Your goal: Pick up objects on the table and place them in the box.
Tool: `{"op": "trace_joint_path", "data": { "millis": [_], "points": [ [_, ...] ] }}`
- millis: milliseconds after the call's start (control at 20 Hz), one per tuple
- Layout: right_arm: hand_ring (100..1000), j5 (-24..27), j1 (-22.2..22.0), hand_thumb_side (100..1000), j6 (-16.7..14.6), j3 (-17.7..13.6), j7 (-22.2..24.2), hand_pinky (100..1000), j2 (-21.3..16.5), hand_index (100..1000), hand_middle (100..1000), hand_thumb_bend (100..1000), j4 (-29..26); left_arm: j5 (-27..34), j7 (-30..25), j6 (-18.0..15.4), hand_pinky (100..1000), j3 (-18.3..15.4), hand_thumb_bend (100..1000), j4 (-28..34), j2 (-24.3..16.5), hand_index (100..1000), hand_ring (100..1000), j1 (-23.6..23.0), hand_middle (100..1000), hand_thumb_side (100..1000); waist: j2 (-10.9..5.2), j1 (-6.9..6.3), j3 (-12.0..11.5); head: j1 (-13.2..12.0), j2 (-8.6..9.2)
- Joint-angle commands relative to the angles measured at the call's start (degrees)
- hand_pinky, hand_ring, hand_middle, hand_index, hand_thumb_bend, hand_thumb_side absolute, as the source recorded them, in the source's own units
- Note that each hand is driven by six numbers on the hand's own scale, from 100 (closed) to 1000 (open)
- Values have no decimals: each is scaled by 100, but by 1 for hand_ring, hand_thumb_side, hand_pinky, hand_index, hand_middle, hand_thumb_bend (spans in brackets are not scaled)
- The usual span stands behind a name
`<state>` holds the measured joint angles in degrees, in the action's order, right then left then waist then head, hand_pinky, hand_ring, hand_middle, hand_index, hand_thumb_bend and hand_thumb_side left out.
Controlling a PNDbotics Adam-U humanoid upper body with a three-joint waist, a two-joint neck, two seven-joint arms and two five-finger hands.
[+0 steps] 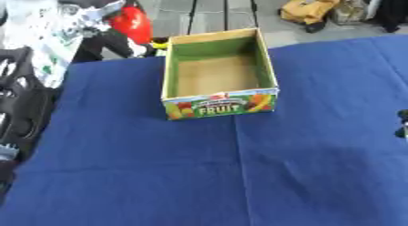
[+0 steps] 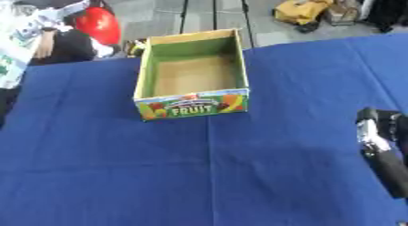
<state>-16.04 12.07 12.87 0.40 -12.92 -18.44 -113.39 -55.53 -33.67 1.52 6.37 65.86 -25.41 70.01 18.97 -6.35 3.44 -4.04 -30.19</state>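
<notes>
Box (image 1: 219, 72) sits open and empty at the counter's (image 1: 239, 175) far middle, long axis running away from me. I see no loose objects on the blue cloth. Right hand (image 2: 381, 143) shows at right edge, nearer; finger state unreadable.

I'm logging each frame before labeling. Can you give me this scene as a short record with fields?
surface: blue cloth over the table
box: open cardboard box printed FRUIT on the front, upright, towards the far side
box contents: none visible
loose objects on cloth: none visible
right hand: black and silver, at the right edge; fingers not clear
left hand: not seen
beyond the table: red object
</notes>
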Motion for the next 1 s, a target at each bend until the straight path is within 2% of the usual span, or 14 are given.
{"op": "trace_joint_path", "data": {
  "millis": [50, 450, 1000],
  "points": [
    [581, 17, 48, 742, -41, 16, 28, 766, -45, 683, 460, 100, -120, 32, -7, 42, 145, 15, 100, 46, 184, 616, 501, 278, 747, 100, -173, 11, 24, -30, -62],
    [582, -3, 188, 746, -187, 92, 80, 766, -28, 685, 462, 100, -120, -68, 243, 8, 138, 80, 100, -343, 723, 602, 501, 426, 733, 100, -192, -39, 187, -32, -105],
    [582, 34, 404, 747, -319, 196, 163, 766, -38, 686, 463, 100, -120, -546, 660, -22, 138, -52, 100, -1105, 1045, 596, 510, 461, 720, 100, -37, -156, 599, -351, 47]
  ]
}}
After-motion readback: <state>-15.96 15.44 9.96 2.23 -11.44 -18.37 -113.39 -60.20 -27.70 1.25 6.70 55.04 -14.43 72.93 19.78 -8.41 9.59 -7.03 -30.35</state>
